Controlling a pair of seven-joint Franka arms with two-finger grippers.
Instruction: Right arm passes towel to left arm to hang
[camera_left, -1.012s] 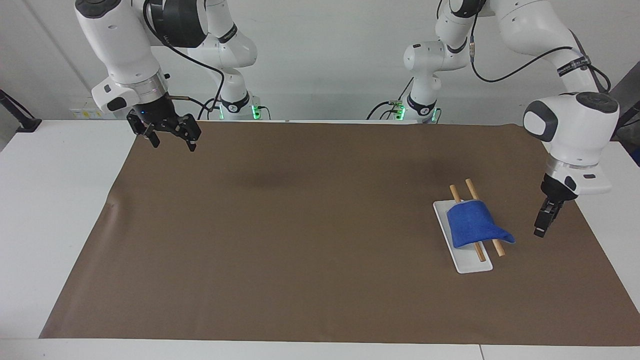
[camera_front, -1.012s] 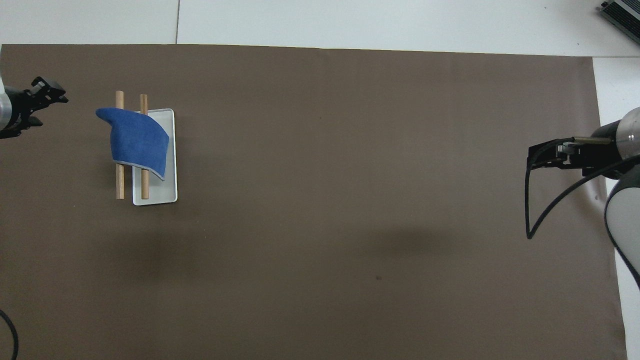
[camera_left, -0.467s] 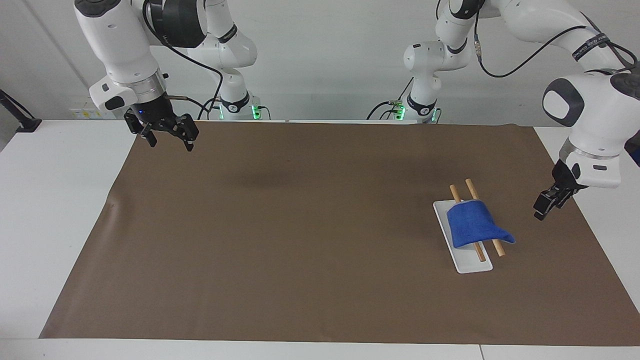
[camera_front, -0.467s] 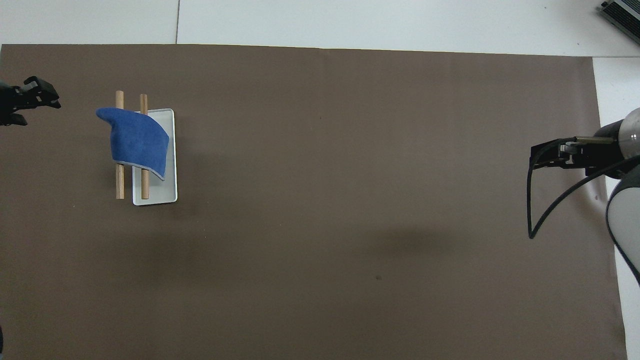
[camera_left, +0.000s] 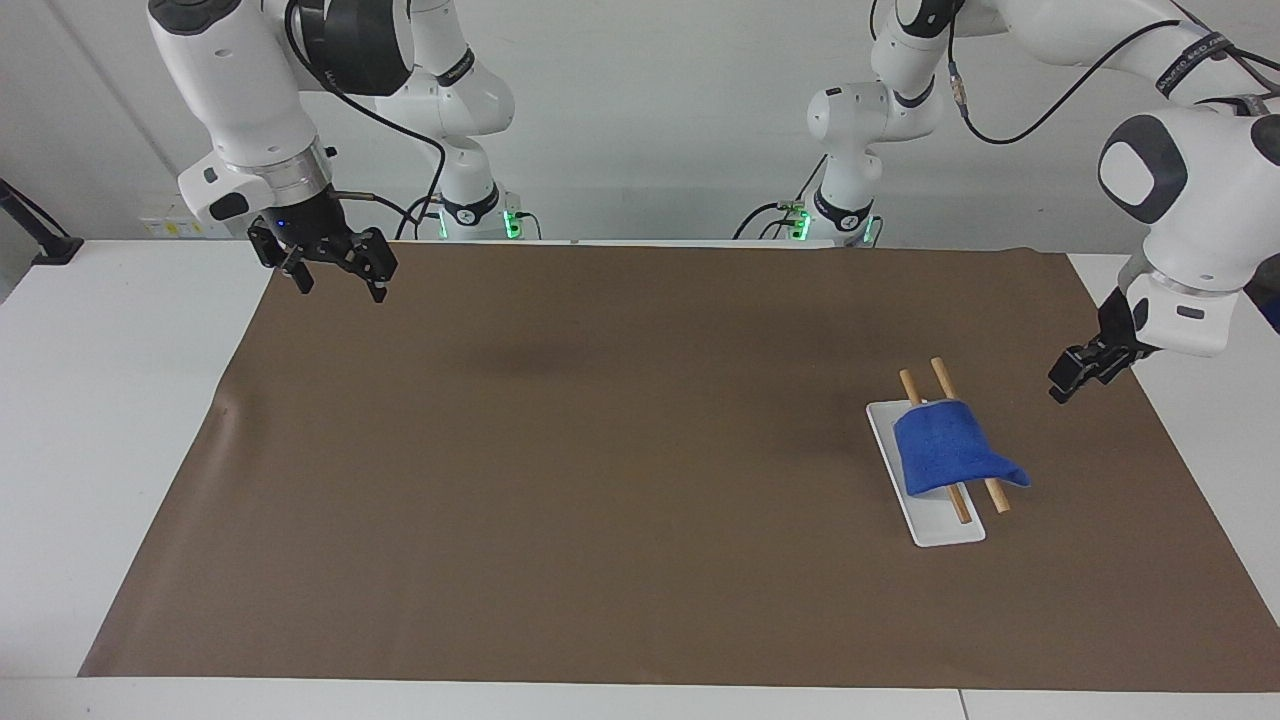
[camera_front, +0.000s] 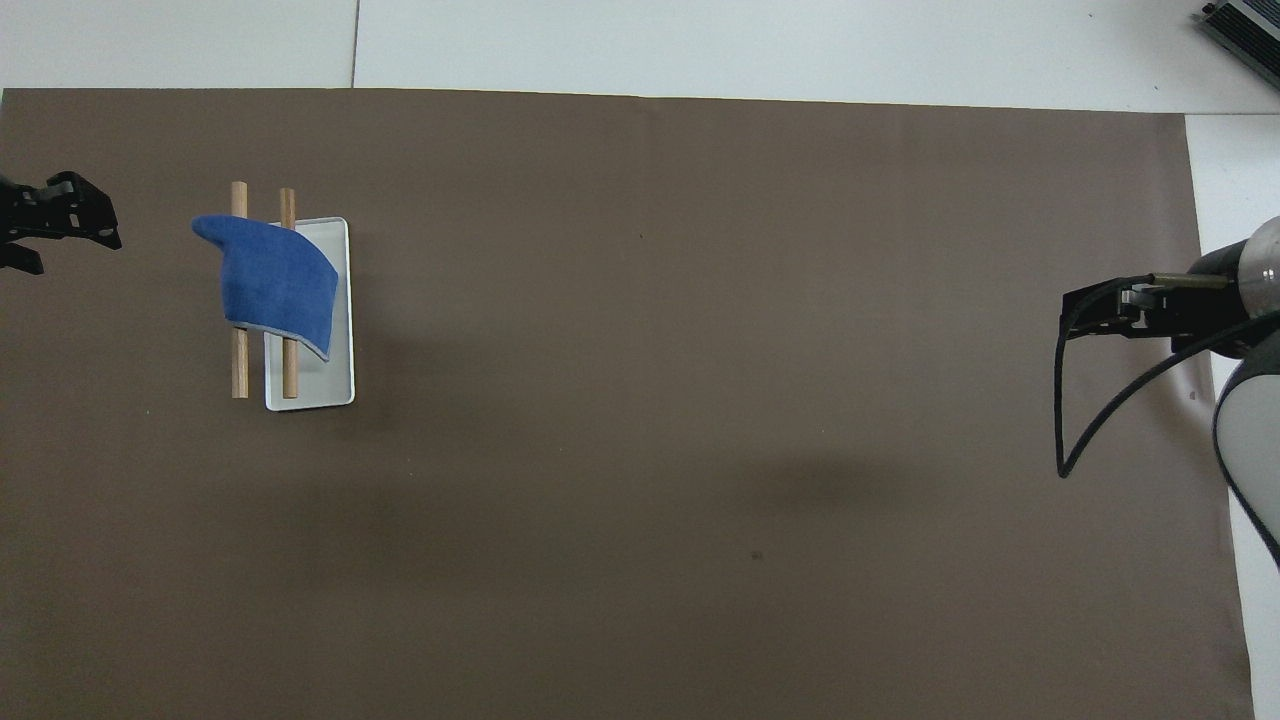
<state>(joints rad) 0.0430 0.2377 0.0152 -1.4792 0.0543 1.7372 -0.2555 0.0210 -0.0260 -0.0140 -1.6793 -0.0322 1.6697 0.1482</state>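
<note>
The blue towel (camera_left: 950, 455) hangs draped over two wooden rods (camera_left: 940, 373) that lie across a white tray (camera_left: 945, 527), toward the left arm's end of the table. It also shows in the overhead view (camera_front: 275, 280), on the rods (camera_front: 239, 200) and tray (camera_front: 315, 385). My left gripper (camera_left: 1066, 384) is open and empty in the air beside the towel rack, over the mat's edge; it also shows in the overhead view (camera_front: 70, 240). My right gripper (camera_left: 342, 288) is open and empty, and waits over the mat's edge at the right arm's end (camera_front: 1090, 312).
A brown mat (camera_left: 600, 450) covers most of the white table (camera_left: 110, 400). A black cable (camera_front: 1060, 400) loops off the right wrist.
My left gripper has risen and drawn away from the towel rack toward the table's end. The towel stays on the rods. The right arm has barely moved.
</note>
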